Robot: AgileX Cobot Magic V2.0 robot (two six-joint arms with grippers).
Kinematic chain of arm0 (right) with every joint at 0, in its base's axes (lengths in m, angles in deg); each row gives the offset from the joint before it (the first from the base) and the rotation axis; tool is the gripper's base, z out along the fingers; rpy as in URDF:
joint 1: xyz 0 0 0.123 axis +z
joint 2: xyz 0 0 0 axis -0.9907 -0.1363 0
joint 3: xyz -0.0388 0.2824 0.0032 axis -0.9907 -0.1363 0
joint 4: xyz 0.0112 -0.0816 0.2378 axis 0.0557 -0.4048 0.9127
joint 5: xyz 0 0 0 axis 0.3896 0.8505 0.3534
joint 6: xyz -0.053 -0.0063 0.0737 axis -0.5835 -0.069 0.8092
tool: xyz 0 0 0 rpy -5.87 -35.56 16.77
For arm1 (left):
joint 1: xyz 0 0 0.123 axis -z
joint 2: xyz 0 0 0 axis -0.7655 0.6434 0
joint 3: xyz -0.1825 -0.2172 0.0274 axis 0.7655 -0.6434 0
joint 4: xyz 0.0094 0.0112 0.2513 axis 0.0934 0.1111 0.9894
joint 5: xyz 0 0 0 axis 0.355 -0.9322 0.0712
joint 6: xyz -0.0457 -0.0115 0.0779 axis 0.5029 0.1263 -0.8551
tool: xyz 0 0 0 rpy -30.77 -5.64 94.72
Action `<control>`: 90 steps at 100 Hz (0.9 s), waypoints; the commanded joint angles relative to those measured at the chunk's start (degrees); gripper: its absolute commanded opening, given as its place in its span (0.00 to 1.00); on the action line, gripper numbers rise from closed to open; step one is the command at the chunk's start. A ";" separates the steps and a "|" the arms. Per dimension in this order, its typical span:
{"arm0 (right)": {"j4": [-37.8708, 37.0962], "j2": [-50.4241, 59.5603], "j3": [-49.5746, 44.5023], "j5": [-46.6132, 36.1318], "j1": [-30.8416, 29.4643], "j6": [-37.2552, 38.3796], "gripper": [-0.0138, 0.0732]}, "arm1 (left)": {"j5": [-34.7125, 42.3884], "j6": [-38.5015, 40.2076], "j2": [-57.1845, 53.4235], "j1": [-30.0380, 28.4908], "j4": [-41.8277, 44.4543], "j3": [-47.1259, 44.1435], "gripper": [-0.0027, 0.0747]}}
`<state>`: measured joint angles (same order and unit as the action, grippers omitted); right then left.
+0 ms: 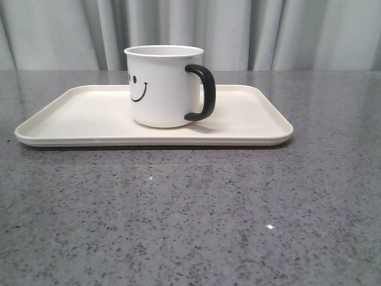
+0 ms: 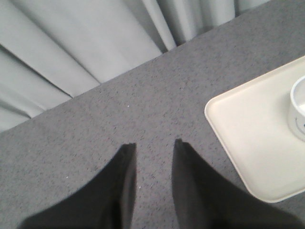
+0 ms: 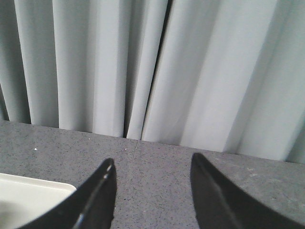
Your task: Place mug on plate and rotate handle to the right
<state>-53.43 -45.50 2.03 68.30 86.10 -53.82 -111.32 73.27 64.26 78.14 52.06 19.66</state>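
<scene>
Standing upright on the plate (image 1: 77, 113), the mug (image 1: 162, 86) pointed its handle (image 1: 202, 92) to 3 o'clock. Both arms hung clear over the table (image 1: 190, 214): left gripper (image 2: 155, 148) and right gripper (image 3: 152, 167) spread, empty.

The mug (image 1: 164, 86) stands upright on the plate (image 1: 77, 116), near the plate's middle. The handle (image 1: 202, 92) points to the right of the mug. The plate lies on the table (image 1: 190, 214), and the curtain (image 1: 309, 33) hangs behind the plate.
</scene>
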 commanded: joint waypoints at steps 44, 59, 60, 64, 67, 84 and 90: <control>-0.53 -4.35 6.50 -4.87 0.09 -2.54 0.59 | 1.02 4.40 -13.21 0.22 7.25 -15.89 0.01; 0.42 -13.47 17.76 0.35 3.39 -2.59 0.59 | 1.58 4.66 -13.21 0.22 7.25 -15.89 0.01; 0.42 -14.45 18.38 0.67 3.65 -2.59 0.59 | 1.58 4.84 -13.21 0.22 7.25 -15.89 0.01; 0.48 -16.88 22.14 2.98 5.39 -2.60 0.59 | 1.58 5.75 -13.21 0.22 7.25 -15.89 0.01; 0.48 -19.45 24.67 4.55 6.72 -2.96 0.59 | 1.74 5.85 -13.21 0.22 7.25 -15.89 0.01; 0.54 -31.87 38.24 13.07 15.04 -6.06 0.59 | 3.07 5.85 -13.21 0.22 7.25 -15.89 0.01; 0.54 -36.17 41.32 16.36 17.68 -6.46 0.59 | 3.07 5.85 -13.21 0.22 7.25 -15.89 0.01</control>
<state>-53.33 -77.31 37.08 83.33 100.58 -58.59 -111.46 78.28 51.25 78.14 57.47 2.64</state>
